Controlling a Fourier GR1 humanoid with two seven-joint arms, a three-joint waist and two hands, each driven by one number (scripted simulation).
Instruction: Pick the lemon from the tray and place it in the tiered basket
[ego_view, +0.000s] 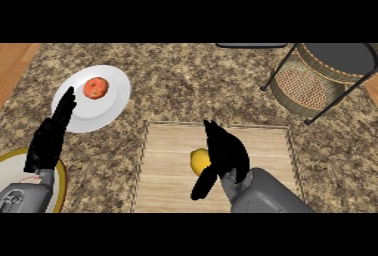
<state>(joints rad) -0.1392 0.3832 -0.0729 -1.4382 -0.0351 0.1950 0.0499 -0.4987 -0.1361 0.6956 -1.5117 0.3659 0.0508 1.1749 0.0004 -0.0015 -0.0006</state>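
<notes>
Lemon (198, 161) on wooden tray (170, 145), near worktop's front edge. Right robot hand (225, 155) over lemon w/ fingers straight, not closed. Left robot hand (50, 136) open, front-left. Tiered basket (317, 75) at back-right corner.

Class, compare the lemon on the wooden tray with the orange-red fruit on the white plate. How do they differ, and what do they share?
The lemon is yellow; the orange-red fruit is reddish orange. The lemon lies on the wooden tray, the fruit on the white plate. The right hand partly covers the lemon, while the fruit sits fully exposed, the left hand beside its plate. Both are small, rounded fruits.
</notes>
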